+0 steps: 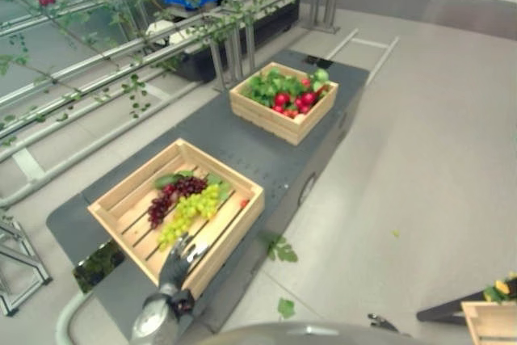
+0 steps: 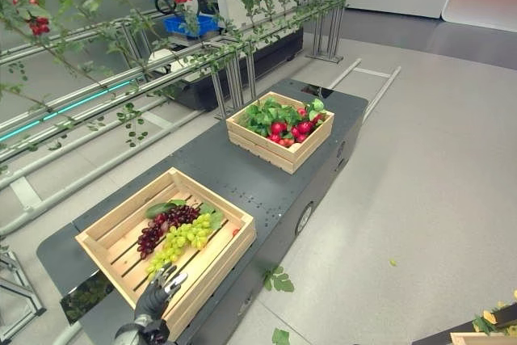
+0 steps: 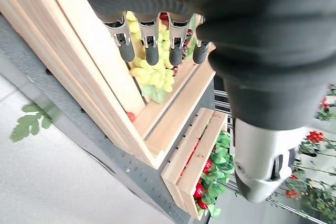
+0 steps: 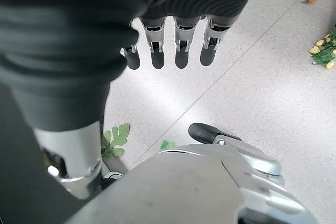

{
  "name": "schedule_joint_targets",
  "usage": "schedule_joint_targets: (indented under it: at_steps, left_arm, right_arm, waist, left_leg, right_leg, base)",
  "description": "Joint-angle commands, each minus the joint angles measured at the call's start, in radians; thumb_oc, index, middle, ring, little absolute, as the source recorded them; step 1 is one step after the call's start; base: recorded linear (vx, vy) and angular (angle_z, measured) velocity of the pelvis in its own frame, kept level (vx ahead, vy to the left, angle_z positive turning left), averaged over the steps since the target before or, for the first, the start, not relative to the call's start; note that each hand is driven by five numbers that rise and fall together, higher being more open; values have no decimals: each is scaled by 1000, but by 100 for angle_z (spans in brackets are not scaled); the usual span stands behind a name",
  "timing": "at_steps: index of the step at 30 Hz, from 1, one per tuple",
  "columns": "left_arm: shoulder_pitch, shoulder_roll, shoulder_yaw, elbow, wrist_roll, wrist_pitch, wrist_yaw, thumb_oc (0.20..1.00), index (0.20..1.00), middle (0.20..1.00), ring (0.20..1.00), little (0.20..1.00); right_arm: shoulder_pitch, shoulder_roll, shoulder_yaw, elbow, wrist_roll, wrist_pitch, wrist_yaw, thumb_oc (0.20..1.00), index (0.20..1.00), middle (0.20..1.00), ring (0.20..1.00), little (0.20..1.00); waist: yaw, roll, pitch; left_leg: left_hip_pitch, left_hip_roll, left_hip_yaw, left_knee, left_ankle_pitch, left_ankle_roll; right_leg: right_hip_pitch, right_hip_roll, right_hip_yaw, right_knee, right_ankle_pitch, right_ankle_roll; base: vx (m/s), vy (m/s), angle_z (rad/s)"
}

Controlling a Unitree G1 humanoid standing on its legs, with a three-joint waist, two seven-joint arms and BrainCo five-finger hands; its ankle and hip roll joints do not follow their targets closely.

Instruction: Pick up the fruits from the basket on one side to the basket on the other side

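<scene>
Grapes (image 1: pixel 184 204) in near crate (image 1: pixel 121 196)

Near crate (image 1: pixel 121 199): pale wood; green grapes (image 1: pixel 190 209), dark purple grapes (image 1: pixel 170 197). Far crate (image 1: pixel 266 119): pale wood; red fruits (image 1: pixel 292 101), green leaves (image 1: pixel 266 85). Table (image 1: pixel 234 151): dark grey.

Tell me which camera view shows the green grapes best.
The left eye view: the green grapes lie whole in the near wooden crate, beside the dark grapes. The right eye view shows them equally unobstructed. In the left wrist view the left robot hand partly covers them. The right wrist view faces the floor.
</scene>
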State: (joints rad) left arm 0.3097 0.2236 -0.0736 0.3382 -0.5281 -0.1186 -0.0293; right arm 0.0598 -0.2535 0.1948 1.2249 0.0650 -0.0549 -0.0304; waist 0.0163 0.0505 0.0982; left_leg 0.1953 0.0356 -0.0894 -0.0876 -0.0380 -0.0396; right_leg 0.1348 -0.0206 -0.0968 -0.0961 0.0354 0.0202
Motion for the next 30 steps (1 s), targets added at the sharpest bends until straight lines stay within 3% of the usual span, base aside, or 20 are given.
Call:
schedule_joint_targets:
  at_steps: [1, 8, 23, 30]
  left_arm:
    - [-10, 38, 37, -133, -26, -49, -7, 1000, 1000, 1000, 1000, 1000]
    - [5, 46, 54, -211, -27, -47, 0, 1000, 1000, 1000, 1000, 1000]
    - [-89, 86, 73, -188, 51, -7, 72, 1000, 1000, 1000, 1000, 1000]
    - [-179, 191, 86, -164, 185, 34, 79, 1000, 1000, 1000, 1000, 1000]
  right_arm:
    - [-77, -6, 11, 74, 16, -2, -6, 1000, 1000, 1000, 1000, 1000]
    - [-73, 0, 16, 76, 13, 1, -5, 1000, 1000, 1000, 1000, 1000]
    - [-92, -7, 34, 46, 11, 25, -5, 1000, 1000, 1000, 1000, 1000]
    - [-125, -33, 38, 30, 10, 44, 4, 1000, 1000, 1000, 1000, 1000]
  waist:
    - [15, -49, -8]
    - [16, -49, -10]
    - [2, -35, 16]
    - [-12, -20, 46]
  left_leg:
    - [-49, -36, 8, 0, -6, 20]
    - [-46, -35, 8, 0, -9, 19]
    - [-60, -28, 6, 0, -2, 12]
    - [-122, -25, 14, 1, 29, 4]
  right_leg:
    - [23, -37, 39, 11, -55, 77]
    - [27, -35, 40, 9, -57, 76]
    - [11, -30, 39, 9, -58, 71]
    - [-52, -24, 41, 9, -38, 71]
  base:
    - [0, 0, 0]
    - [0, 0, 0]
    - [-3, -1, 0]
    - [-61, -16, 0]
